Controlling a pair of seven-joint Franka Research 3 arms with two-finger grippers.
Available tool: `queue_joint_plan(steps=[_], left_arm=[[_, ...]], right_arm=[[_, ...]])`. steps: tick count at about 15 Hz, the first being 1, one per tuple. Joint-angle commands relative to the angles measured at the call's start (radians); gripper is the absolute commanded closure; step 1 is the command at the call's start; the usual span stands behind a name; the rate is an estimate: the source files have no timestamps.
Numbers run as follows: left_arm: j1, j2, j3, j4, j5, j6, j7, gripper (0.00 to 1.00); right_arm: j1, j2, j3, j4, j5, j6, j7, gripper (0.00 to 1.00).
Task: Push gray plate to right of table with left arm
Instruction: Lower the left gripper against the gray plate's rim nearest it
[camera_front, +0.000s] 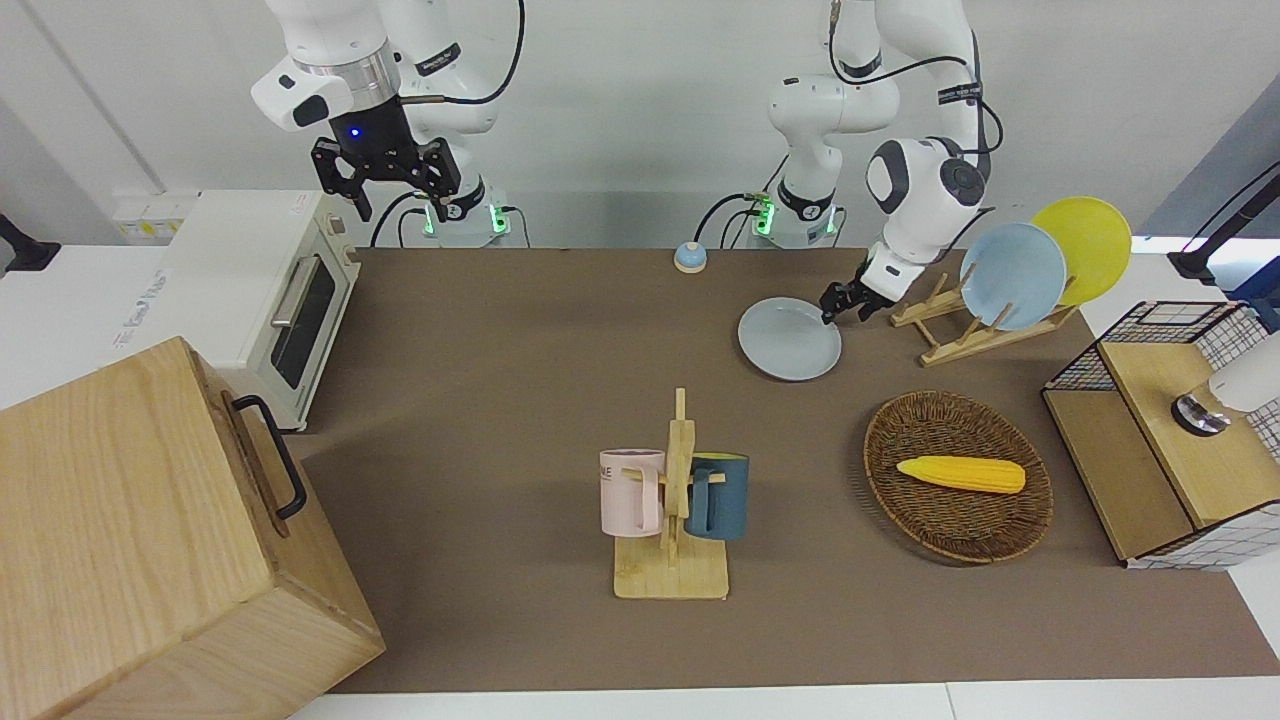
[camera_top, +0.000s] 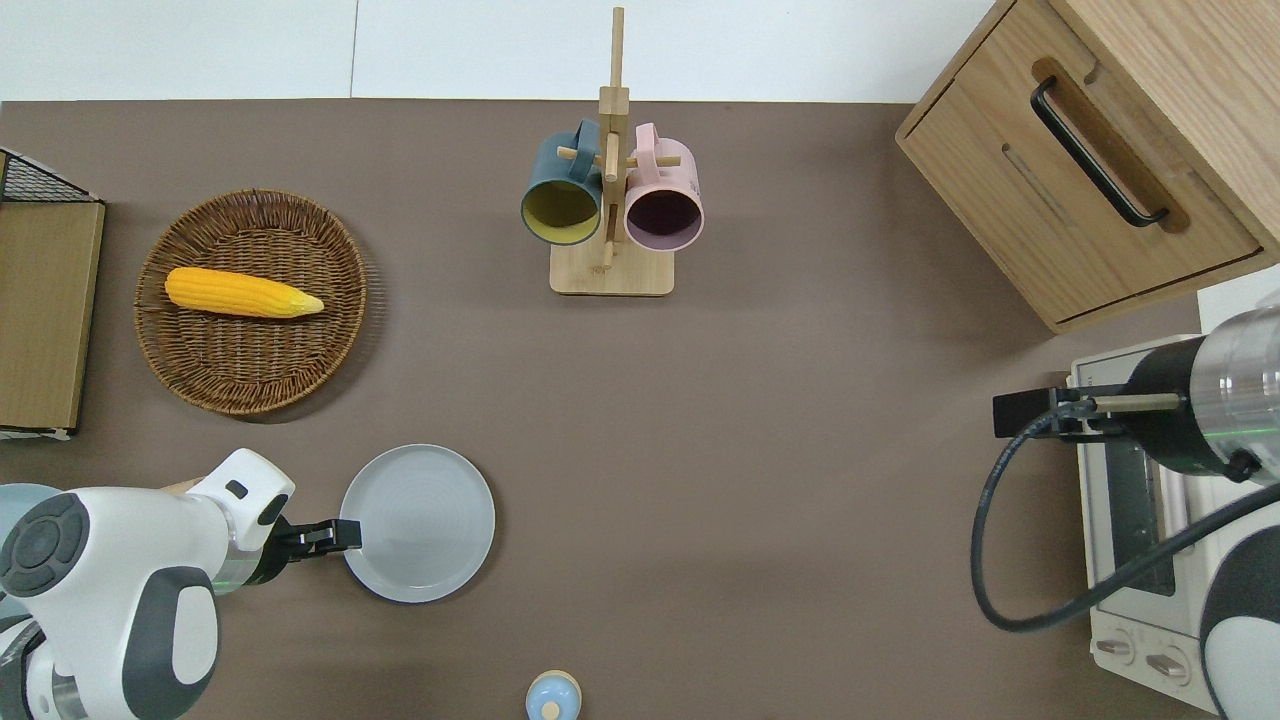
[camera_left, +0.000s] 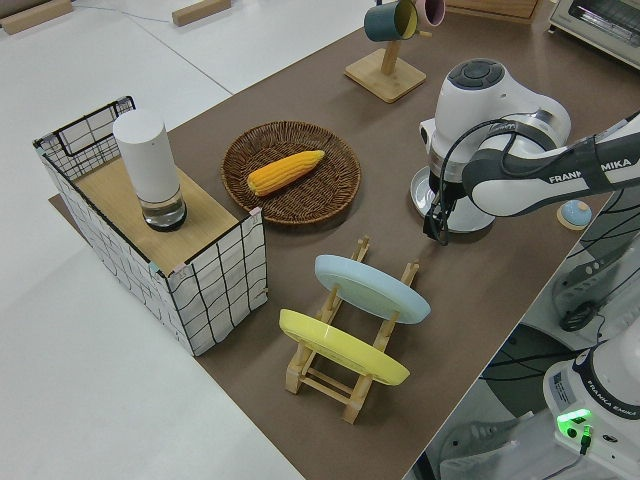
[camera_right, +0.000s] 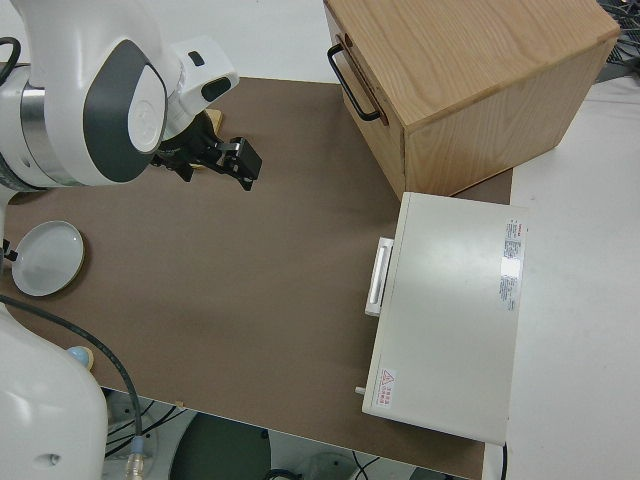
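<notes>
The gray plate (camera_front: 790, 340) (camera_top: 420, 522) (camera_right: 45, 258) lies flat on the brown table (camera_front: 500, 380), near the robots' edge and toward the left arm's end. My left gripper (camera_front: 838, 308) (camera_top: 345, 535) (camera_left: 438, 232) is low at the table, its fingers still wide open. Its tip touches the plate's rim on the side facing the left arm's end. In the left side view the arm hides most of the plate (camera_left: 470, 218). My right gripper (camera_front: 400, 200) (camera_right: 240, 165) is parked with its fingers open and holds nothing.
A wooden dish rack (camera_front: 960, 330) with a sky-blue and a yellow plate stands beside the left gripper. A wicker basket (camera_front: 957, 520) with corn, a mug rack (camera_front: 675, 500), a small blue dome (camera_front: 690, 257), a toaster oven (camera_front: 260, 290) and a wooden cabinet (camera_front: 130, 540) also stand here.
</notes>
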Motion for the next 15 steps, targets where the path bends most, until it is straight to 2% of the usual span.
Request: queue_joint_plan(steps=[1,8,12,15], left_arm=[[0.012,0.005,-0.023,-0.028,-0.016,0.039,0.001,0.26],[0.006,0.037,-0.025,-0.028,-0.017,0.084,-0.007,0.44],[0.003,0.046,-0.031,-0.028,-0.026,0.101,-0.062,0.77],[0.003,0.046,-0.039,-0.028,-0.062,0.104,-0.071,0.96]], right_arm=[[-0.024,-0.027,0.014,-0.027,0.021,0.000,0.012,0.005],[-0.024,-0.027,0.014,-0.027,0.021,-0.001,0.012,0.005],[-0.024,-0.027,0.014,-0.027,0.021,0.000,0.010,0.005],[-0.024,-0.027,0.014,-0.027,0.021,0.000,0.010,0.005]])
